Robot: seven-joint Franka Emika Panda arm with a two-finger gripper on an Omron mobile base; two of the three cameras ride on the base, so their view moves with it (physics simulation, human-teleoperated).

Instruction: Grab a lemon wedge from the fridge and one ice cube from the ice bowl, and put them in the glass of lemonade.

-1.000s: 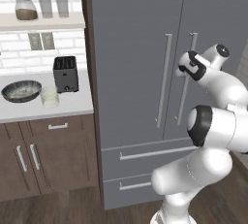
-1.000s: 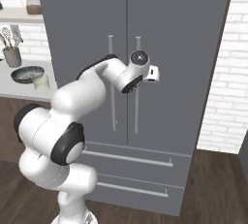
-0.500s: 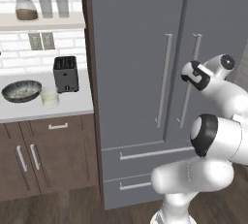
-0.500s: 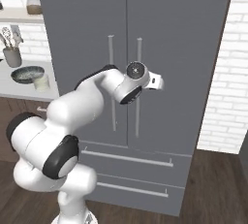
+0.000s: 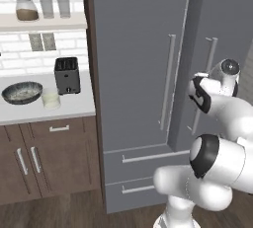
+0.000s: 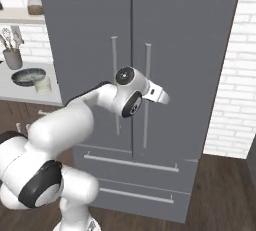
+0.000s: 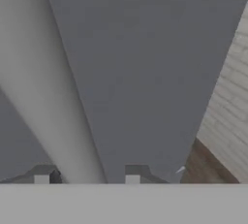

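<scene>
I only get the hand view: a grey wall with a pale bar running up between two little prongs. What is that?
Observer: The right door of a tall double-door fridge. The bar is its handle, and the prongs are the robot's jaws.
Operator: And where's the lemonade?
Observer: The glass of lemonade stands on the counter left of the fridge, beside the ice bowl and in front of a toaster.

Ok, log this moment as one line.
stage: opening fridge | gripper: open, jaws either side of right door handle | fridge: right door slightly ajar
</scene>
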